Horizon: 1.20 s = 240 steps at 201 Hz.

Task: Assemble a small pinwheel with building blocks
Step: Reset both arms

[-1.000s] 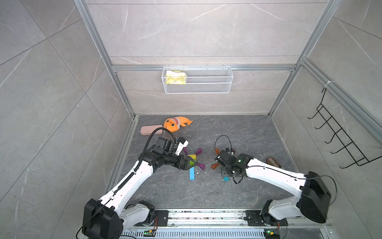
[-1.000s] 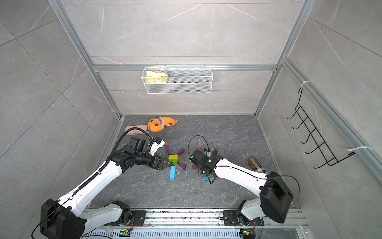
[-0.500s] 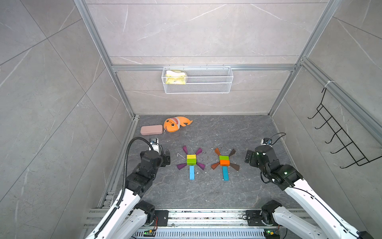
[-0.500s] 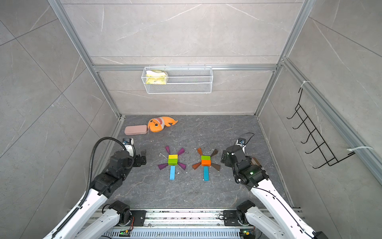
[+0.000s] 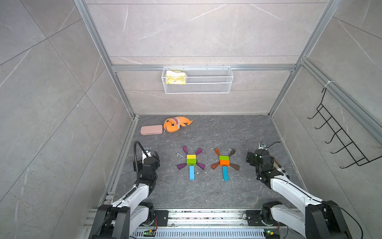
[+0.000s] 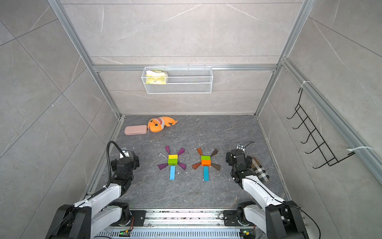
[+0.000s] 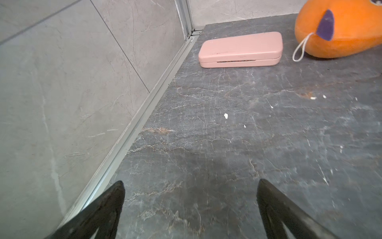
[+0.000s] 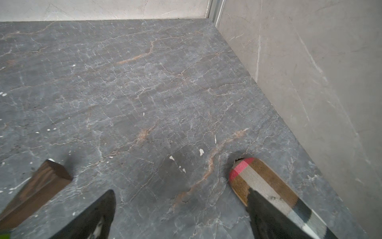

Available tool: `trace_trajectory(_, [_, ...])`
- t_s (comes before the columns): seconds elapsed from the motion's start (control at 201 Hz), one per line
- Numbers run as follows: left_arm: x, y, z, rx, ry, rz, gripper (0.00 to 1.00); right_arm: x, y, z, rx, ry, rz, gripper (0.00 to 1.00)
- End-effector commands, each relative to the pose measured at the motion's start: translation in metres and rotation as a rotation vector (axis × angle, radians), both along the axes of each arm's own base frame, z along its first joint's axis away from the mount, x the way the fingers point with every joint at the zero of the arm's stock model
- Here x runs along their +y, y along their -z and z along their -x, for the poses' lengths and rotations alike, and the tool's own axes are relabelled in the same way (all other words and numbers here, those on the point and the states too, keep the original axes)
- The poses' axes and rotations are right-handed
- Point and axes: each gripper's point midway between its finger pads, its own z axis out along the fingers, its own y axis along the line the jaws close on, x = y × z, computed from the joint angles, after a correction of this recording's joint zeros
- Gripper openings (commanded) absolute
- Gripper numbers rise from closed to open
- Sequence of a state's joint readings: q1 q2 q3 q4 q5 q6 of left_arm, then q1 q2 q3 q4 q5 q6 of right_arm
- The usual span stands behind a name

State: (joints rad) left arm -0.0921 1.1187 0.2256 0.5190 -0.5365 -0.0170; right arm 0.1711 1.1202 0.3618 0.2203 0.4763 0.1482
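Grey floor (image 5: 206, 194), blocks (image 5: 191, 159) central, left pincer (image 7: 190, 182), right pincer (image 8: 182, 191) wall-side, spread

No text, number, brand or sign can be read in any view. The pink case (image 7: 240, 48) has a plain lid up close. The yellow packet (image 5: 175, 77) in the wire basket (image 5: 208, 83) may carry print, but in both top views it is too small to tell.
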Motion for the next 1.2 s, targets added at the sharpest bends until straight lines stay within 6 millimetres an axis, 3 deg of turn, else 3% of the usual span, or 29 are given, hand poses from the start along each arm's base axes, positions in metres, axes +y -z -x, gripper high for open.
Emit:
trace_trajectory(0.0, [-0.011, -0.027, -0.033, -0.190, 0.107, 0.129, 1.00, 0.006, -0.024, -0.023, -0.167, -0.064, 0.020, 1.00])
trace_trajectory(0.139, [-0.007, -0.011, -0.053, -0.174, 0.138, 0.161, 1.00, 0.039, -0.037, -0.027, -0.323, -0.258, -0.036, 1.00])
trace_trajectory(0.339, [-0.016, 0.006, -0.066, -0.132, 0.207, 0.171, 1.00, 0.059, -0.024, -0.042, -0.325, -0.388, -0.051, 1.00])
trace_trajectory(0.533, [-0.022, 0.011, -0.072, -0.071, 0.243, 0.184, 1.00, 0.057, 0.006, -0.065, -0.221, -0.356, -0.056, 1.00])
trace_trajectory(1.19, [-0.025, 0.010, -0.073, -0.072, 0.259, 0.184, 1.00, 0.054, 0.004, -0.070, -0.207, -0.370, -0.082, 1.00])
